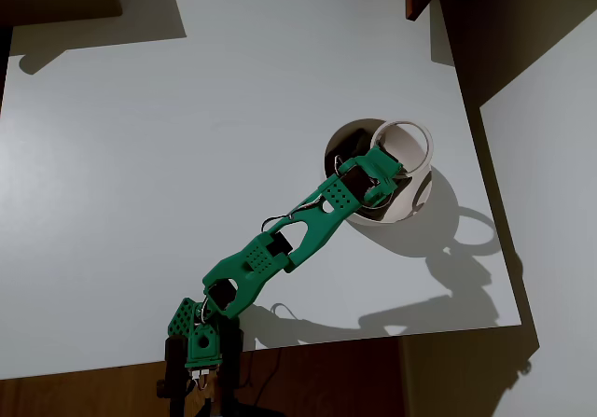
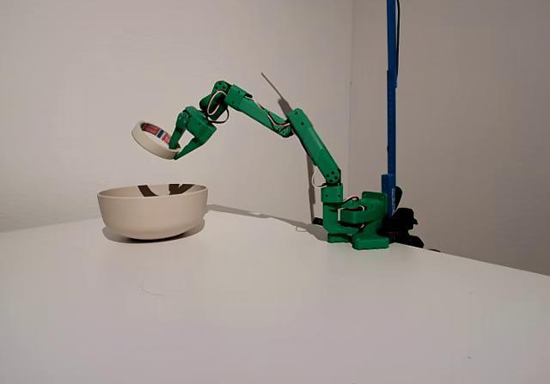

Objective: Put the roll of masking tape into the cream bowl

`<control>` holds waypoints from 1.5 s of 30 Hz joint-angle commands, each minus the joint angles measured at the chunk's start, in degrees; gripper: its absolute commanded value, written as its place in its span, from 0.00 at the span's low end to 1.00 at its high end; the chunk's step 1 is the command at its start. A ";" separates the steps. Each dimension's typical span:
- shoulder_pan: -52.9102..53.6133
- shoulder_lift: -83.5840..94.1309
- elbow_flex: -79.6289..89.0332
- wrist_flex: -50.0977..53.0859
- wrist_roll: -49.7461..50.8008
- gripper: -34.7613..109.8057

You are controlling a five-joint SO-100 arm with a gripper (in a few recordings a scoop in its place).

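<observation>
In the overhead view, the green arm [image 1: 280, 249] reached from the near edge of the white table [image 1: 187, 156] toward the right, its gripper [image 1: 384, 176] over the cream bowl [image 1: 422, 196]. The roll of masking tape [image 1: 405, 144] was pinched by its wall between the fingers, its ring lying past the fingertips above the bowl's far right rim. Something dark showed inside the bowl at its left.

In the fixed view, the gripper [image 2: 179, 146] held the roll of masking tape [image 2: 155, 139] tilted in the air, well above the cream bowl [image 2: 153, 210] and clear of its rim. Reddish marks showed inside the ring. A dark patch showed just inside the bowl's rim.
</observation>
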 commanded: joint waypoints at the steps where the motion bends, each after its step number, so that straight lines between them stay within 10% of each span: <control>1: 0.88 2.11 -4.83 1.67 -0.70 0.18; 29: 2.20 -4.83 -4.83 2.29 -0.18 0.30; 45: -0.26 1.32 -5.19 2.46 3.60 0.18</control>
